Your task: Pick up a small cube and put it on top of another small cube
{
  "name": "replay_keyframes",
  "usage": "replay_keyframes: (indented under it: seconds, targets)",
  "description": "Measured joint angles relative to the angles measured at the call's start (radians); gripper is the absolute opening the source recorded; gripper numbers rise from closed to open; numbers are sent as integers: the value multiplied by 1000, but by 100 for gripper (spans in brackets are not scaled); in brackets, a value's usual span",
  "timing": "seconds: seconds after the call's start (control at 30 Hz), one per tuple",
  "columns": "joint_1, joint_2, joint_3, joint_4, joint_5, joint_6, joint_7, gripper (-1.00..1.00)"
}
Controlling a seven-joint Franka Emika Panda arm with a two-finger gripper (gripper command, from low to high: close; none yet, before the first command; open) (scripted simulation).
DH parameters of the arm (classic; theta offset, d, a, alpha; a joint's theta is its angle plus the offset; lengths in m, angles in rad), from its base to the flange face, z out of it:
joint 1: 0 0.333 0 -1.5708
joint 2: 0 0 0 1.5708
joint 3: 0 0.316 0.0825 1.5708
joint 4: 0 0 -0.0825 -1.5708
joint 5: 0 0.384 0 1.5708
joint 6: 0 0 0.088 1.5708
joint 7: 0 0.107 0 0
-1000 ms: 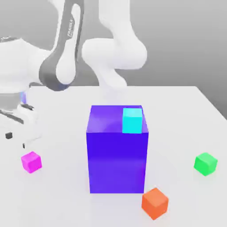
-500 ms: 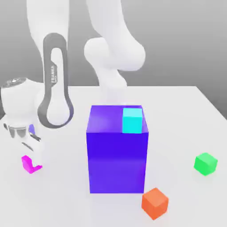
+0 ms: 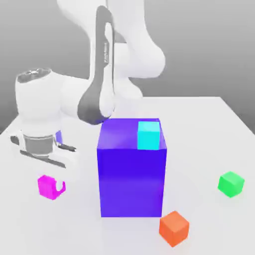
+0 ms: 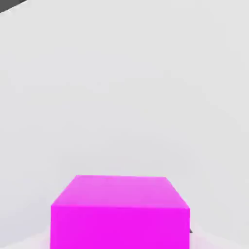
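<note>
The small magenta-pink cube [image 3: 47, 186] sits between the fingers of my gripper [image 3: 52, 188] at the exterior view's left, low over the white table [image 3: 199, 129]. The gripper is shut on it, and one white finger [image 3: 61, 187] shows against the cube's right face. In the hand view the same cube [image 4: 120, 214] is very close, with bare table beyond it. Whether the cube touches the table I cannot tell. A small cyan cube [image 3: 148, 135] rests on top of the big blue-purple block [image 3: 132, 174], near its right front corner.
The big blue-purple block stands mid-table, just to the exterior view's right of my hand. An orange cube [image 3: 174, 228] lies in front of the block's right corner. A green cube [image 3: 231, 184] lies at the far right.
My hand came down over the magenta cube and shut on it. Hand and cube have since shifted toward the exterior view's right, nearer the big block.
</note>
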Motion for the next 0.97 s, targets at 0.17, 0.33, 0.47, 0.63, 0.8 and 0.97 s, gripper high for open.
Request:
replay_keyframes:
  seconds: [0.17,0.33,0.47,0.63,0.8,0.97]
  targets:
    - [202,-9,118,60,-20,-35,40,-100]
    - [418,-36,238,40,-12,-71,9,-100]
    - [589,-58,330,12,-2,-100,-26,-100]
    - [823,-94,382,-18,-36,-122,-108,-100]
    - [839,20,299,-13,-115,-15,-65,-100]
    - [853,95,275,-11,-162,53,-32,100]
